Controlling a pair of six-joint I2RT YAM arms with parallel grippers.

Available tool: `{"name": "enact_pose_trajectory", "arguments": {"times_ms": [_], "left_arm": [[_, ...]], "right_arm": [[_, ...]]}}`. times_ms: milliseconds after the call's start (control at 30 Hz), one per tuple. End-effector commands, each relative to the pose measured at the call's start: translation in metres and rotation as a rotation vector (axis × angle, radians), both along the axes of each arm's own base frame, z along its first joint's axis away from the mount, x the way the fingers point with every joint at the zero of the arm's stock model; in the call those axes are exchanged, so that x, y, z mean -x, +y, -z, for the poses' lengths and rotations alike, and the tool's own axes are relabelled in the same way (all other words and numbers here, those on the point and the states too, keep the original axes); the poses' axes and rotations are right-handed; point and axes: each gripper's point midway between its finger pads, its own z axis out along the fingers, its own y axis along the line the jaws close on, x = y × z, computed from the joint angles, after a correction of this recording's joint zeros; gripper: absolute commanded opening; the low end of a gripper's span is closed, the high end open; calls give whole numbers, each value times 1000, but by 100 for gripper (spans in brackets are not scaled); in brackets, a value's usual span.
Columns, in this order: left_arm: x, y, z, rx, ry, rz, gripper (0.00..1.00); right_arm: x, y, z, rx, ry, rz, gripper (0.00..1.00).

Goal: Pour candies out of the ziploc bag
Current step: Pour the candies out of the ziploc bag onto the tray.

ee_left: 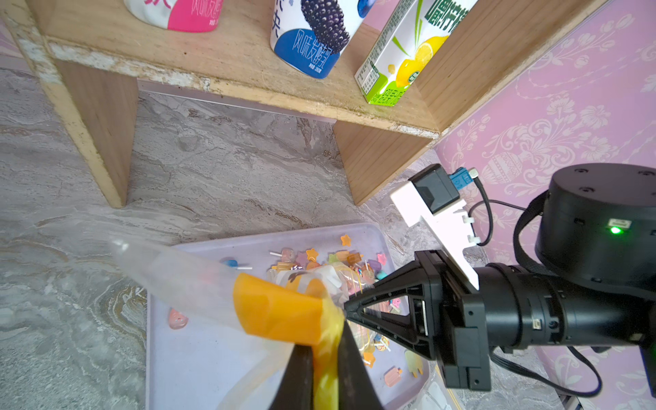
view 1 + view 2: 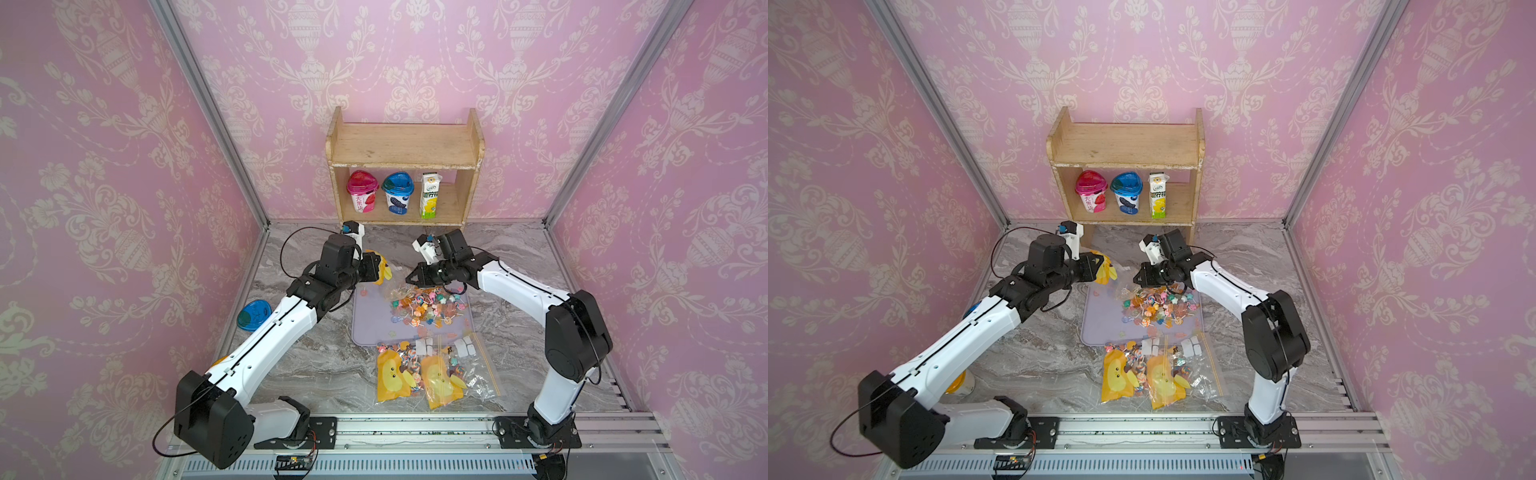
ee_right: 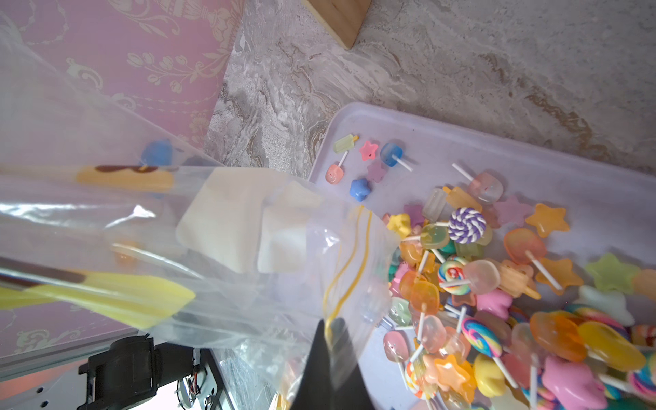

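1. Clear plastic bag (image 1: pixel 198 284) hangs between the two grippers, lifted off the table and stretched across.
2. The left gripper (image 1: pixel 324 351) is clamped on the bag's yellow printed end.
3. The right gripper (image 3: pixel 330 324) is pinched tight on the zip edge. The yellow zip lines run straight into the jaws and look parted just ahead of them.
4. The candies (image 3: pixel 479 284) sit in a big pile on the tray (image 3: pixel 568 159), right below and just beyond the right gripper. A few strays lie on the left gripper's side of the tray.
5. The bag looks near empty in both wrist views: only print and white label patches, no clump inside. One blue blob shows through the film in the right wrist view. I can't tell if it's in the bag or behind it.
6. My read: the pour from this bag is basically done. What's left is to tip or shake out any stragglers, then set the bag down.
7. Two spare bags (image 2: pixel 395 374) lie flat behind both grippers, toward the arm bases, at the tray's near edge. Both have candies inside. If they count, that part isn't started.
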Motion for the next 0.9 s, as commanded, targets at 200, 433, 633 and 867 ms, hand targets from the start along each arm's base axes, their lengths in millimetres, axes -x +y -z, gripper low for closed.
{"name": "enact_pose_trajectory", "arguments": {"times_ms": [200, 433, 633, 867], "left_arm": [[-4, 11, -69, 56, -193, -28, 0], [-1, -2, -74, 6, -185, 10, 0], [3, -15, -19, 28, -74, 12, 0], [3, -8, -58, -17, -149, 10, 0]], "right_arm": [[23, -15, 61, 98, 185, 41, 0], [19, -13, 55, 95, 159, 40, 0], [22, -8, 70, 81, 200, 23, 0], [19, -9, 51, 78, 155, 25, 0]]}}
